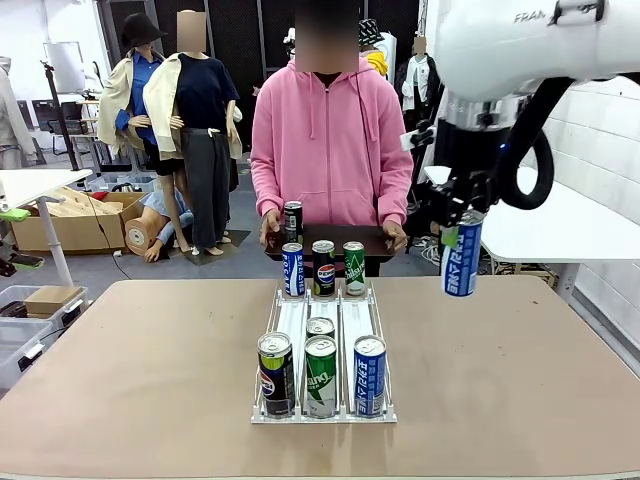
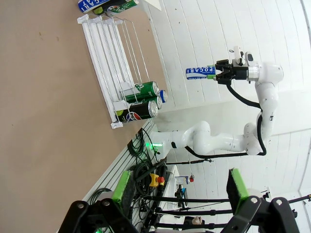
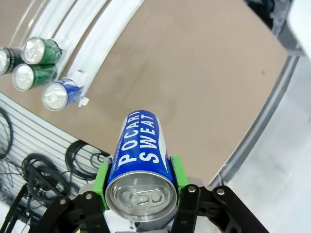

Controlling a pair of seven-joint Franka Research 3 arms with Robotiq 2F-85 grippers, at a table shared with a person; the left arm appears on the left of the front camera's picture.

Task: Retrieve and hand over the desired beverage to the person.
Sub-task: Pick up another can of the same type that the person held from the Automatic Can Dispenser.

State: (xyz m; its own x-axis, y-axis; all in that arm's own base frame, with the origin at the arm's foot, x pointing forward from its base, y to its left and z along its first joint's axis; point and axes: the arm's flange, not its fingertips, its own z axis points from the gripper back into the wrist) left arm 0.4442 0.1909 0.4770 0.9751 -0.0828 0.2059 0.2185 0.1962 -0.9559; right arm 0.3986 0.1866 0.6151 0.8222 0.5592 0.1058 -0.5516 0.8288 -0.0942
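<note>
My right gripper (image 1: pixel 462 218) is shut on a blue Pocari Sweat can (image 1: pixel 460 260) and holds it upright in the air, above the table's right side. In the right wrist view the can (image 3: pixel 141 150) sits between the green pads (image 3: pixel 102 175), its top towards the camera. The person (image 1: pixel 325 140) in a pink hoodie stands at the far edge holding a dark tray (image 1: pixel 345 241) with a black can (image 1: pixel 293 221) on it. My left gripper (image 2: pixel 180 194) is open and holds nothing. Far off in its view are the right arm and the blue can (image 2: pixel 200 73).
A white wire rack (image 1: pixel 345 320) lies mid-table with several cans: three at its far end (image 1: pixel 323 268) and several at the near end (image 1: pixel 321 376). The brown tabletop (image 1: pixel 500 370) is bare on both sides. A white table stands to the right (image 1: pixel 560 235).
</note>
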